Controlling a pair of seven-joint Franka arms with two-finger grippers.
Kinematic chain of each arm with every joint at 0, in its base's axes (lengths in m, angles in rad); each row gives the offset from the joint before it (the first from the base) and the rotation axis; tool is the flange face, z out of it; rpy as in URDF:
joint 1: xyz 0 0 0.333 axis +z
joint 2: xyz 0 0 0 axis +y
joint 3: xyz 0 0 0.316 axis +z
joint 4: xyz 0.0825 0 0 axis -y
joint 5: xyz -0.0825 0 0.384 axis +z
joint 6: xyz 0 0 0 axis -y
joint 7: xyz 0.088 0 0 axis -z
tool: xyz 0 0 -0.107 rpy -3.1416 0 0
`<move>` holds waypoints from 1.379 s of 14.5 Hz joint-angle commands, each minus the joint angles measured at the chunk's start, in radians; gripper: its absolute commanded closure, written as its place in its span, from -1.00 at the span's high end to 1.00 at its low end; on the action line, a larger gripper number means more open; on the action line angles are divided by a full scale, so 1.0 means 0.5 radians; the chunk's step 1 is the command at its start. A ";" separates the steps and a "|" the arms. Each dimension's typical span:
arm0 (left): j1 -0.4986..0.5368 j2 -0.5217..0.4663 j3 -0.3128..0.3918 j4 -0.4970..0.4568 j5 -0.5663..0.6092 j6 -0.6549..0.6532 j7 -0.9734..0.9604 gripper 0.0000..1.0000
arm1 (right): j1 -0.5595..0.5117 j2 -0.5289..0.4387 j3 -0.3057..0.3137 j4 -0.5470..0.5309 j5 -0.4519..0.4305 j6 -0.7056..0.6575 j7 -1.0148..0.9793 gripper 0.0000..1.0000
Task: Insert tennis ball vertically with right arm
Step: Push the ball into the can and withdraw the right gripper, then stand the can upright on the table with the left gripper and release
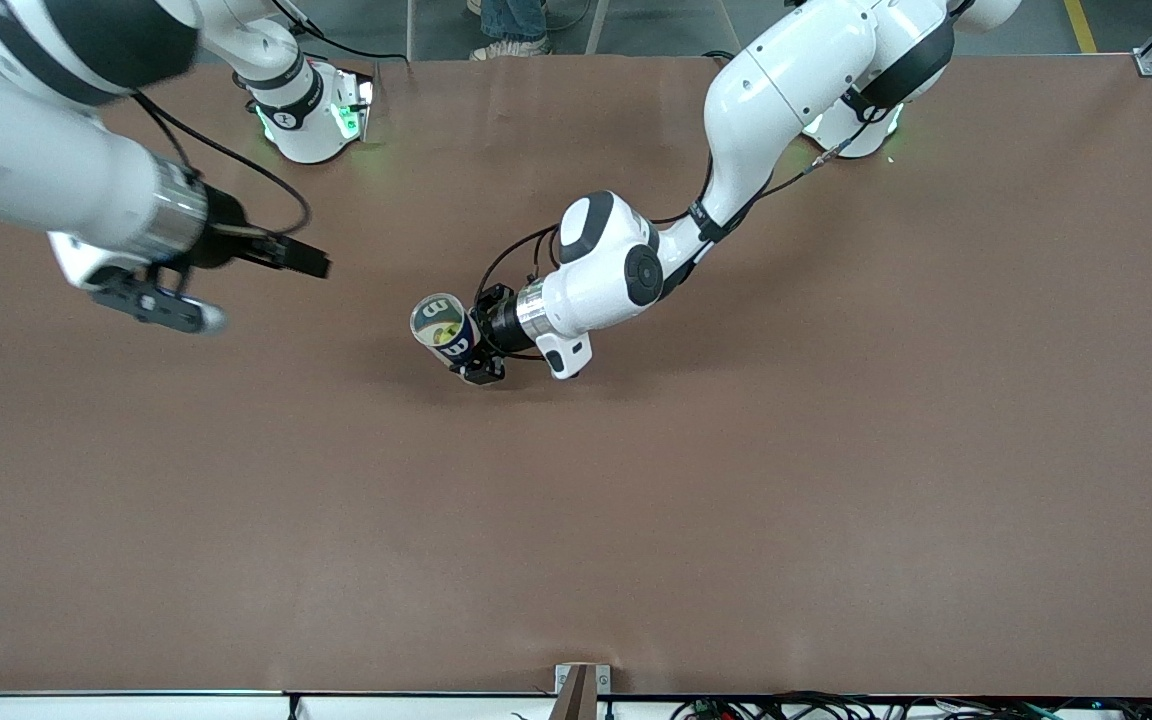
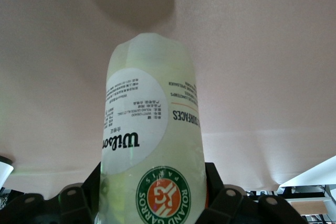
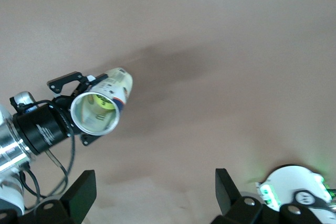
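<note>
While the left gripper (image 1: 471, 355) squeezes the ball tube (image 1: 441, 328) near its top, the tube stands up over the middle of the brown table (image 1: 836, 450) with its open mouth on top. A yellow tennis ball (image 3: 105, 104) sits deep inside it. The right gripper (image 1: 236, 280) hangs over the table toward the right arm's end, apart from the tube, its jaws spread wide and holding nothing.

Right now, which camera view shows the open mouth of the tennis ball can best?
The right wrist view: it looks into the can, with yellow inside. The front view shows the mouth small, held by the left gripper. The left wrist view shows only its labelled side.
</note>
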 commanded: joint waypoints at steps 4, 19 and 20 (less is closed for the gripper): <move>0.014 0.036 -0.041 0.016 -0.697 0.088 0.705 0.54 | -0.476 -0.336 0.024 -0.298 -0.239 -0.001 -0.724 1.00; 0.008 0.079 0.021 -0.027 -0.945 0.085 0.971 0.54 | -0.485 -0.416 0.070 -0.279 -0.491 0.260 -1.026 1.00; 0.008 0.079 0.021 -0.027 -0.945 0.085 0.971 0.54 | -0.485 -0.419 0.070 -0.279 -0.491 0.254 -1.032 1.00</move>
